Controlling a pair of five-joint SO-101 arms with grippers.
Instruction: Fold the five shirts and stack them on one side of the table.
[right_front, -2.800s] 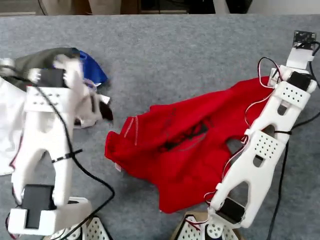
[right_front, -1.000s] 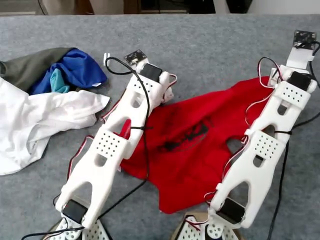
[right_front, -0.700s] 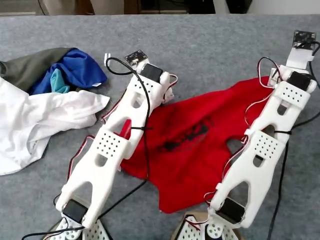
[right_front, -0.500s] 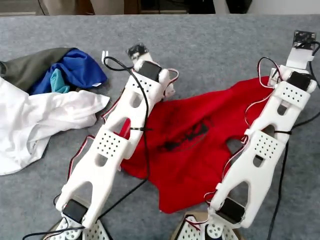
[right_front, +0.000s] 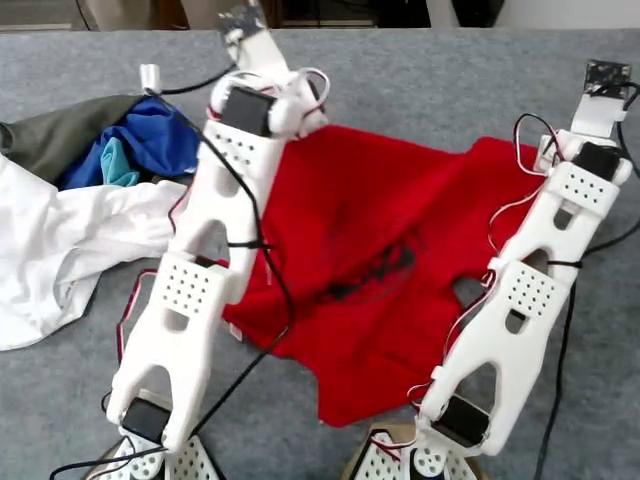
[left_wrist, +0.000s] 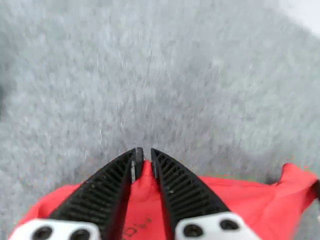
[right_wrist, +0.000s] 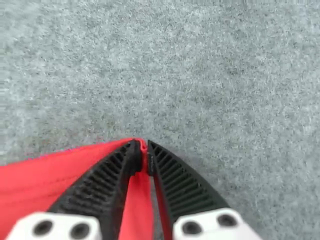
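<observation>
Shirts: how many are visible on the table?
5: red shirt spread mid-table; white shirt, blue shirt, grey shirt and a mostly buried teal shirt heaped beside the left arm. More could be hidden underneath.

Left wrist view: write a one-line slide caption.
Left gripper shut on an edge of the red shirt, grey table beyond.

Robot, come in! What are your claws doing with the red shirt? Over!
Left gripper shut on red shirt. Right gripper shut on another corner. Other shirts heaped aside, not in the way.
</observation>
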